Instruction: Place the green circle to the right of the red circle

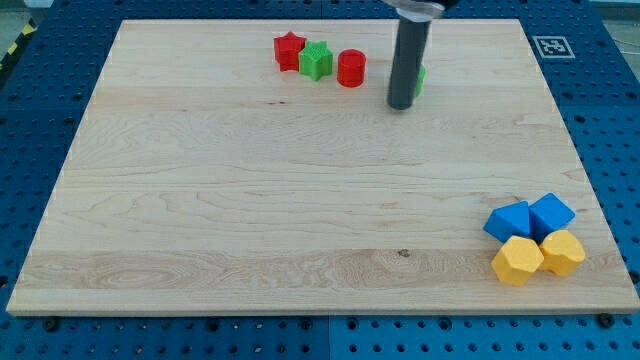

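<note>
The red circle (pixel 351 68) stands near the view's top, right of a green star (pixel 315 61) and a red star (pixel 289 50). The green circle (pixel 420 80) is almost wholly hidden behind my rod; only a green sliver shows at the rod's right edge. It lies to the right of the red circle, with a gap between them. My tip (pixel 400 104) rests on the board just in front of the green circle, at its lower left, and right of the red circle.
Two blue blocks (pixel 509 220) (pixel 551 214) and two yellow blocks (pixel 518 260) (pixel 562 252) cluster at the view's bottom right corner of the wooden board (pixel 250 200). A blue pegboard surrounds the board.
</note>
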You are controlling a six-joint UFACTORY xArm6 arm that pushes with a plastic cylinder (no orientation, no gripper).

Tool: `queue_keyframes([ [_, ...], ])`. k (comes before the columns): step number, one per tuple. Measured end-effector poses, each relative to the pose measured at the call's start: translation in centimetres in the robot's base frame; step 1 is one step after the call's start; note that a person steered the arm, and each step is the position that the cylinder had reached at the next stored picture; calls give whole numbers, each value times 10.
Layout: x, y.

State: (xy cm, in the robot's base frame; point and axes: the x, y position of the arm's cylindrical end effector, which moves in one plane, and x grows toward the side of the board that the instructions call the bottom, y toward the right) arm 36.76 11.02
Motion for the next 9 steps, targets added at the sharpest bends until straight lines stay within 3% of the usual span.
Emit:
queue_keyframes([
  [2, 21, 80],
  [3, -8, 82],
  [6, -51, -8],
  [7, -31, -5],
  [8, 19, -11],
  [9, 26, -37],
])
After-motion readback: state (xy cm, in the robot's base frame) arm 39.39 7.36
